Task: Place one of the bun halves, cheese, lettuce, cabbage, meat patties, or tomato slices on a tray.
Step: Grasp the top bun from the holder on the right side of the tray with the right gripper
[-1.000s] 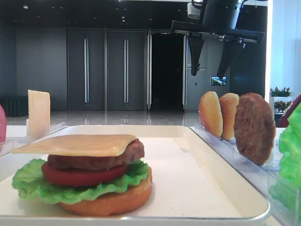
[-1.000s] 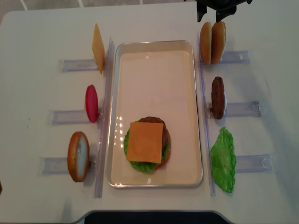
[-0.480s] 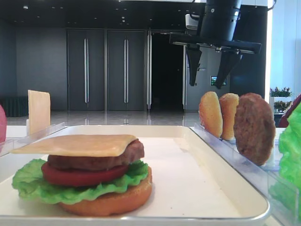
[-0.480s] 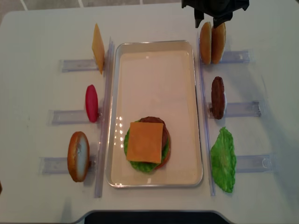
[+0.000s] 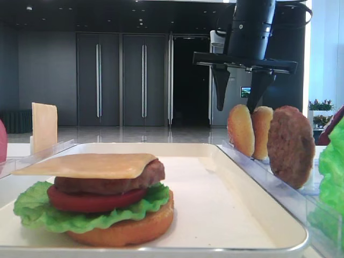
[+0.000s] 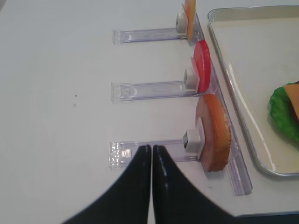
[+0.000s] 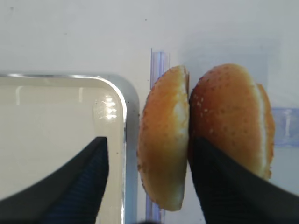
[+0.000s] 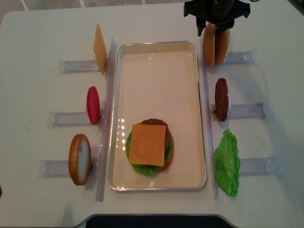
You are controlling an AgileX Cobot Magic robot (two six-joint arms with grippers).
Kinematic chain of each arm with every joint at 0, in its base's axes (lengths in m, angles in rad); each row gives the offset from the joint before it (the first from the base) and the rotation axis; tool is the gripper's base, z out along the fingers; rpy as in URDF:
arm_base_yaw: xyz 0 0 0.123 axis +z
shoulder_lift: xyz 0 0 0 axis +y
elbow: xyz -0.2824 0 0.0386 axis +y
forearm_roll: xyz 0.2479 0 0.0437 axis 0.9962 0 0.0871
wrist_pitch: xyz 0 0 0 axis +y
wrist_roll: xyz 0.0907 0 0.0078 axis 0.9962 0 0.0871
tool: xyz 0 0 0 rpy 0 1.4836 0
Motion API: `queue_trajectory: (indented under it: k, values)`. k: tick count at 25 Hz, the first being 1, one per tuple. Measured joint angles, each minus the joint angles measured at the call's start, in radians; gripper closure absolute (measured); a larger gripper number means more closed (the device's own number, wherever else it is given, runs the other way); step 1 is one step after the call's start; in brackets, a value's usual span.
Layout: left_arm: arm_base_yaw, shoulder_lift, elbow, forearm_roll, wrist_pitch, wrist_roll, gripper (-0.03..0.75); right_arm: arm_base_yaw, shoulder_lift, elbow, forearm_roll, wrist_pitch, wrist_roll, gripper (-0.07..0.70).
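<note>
Bun halves (image 7: 166, 137) are standing on edge in a clear holder rack (image 8: 237, 58) just beside the tray (image 8: 156, 183), far right corner, faces touching; upright storage is keeping each crown reachable from above. Right pincer (image 7: 147, 179) is hanging over the pair, jaws standing wide, one finger on the tray side and one going between the two buns, gripping nothing yet. Crusts are looking glossy, speckled, golden-tan and domed. Left pincer (image 6: 152, 161) is resting over the desk (image 6: 56, 93), fingers pressed together, holding nothing. Stacked burger (image 8: 148, 146) is sitting on the tray, cheese (image 5: 88, 164) on top.
</note>
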Motion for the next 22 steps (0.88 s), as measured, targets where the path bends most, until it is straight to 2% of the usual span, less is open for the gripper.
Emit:
queue_trajectory:
  k: [15,22]
  values:
    - [0.000,0.000,0.000,0.000,0.000,0.000,0.722,0.000,0.029,-0.001,-0.005,-0.013,-0.006,0.226]
    - [0.000,0.000,0.000,0.000,0.000,0.000,0.722,0.000,0.029,-0.002,-0.048,-0.013,-0.007,0.358]
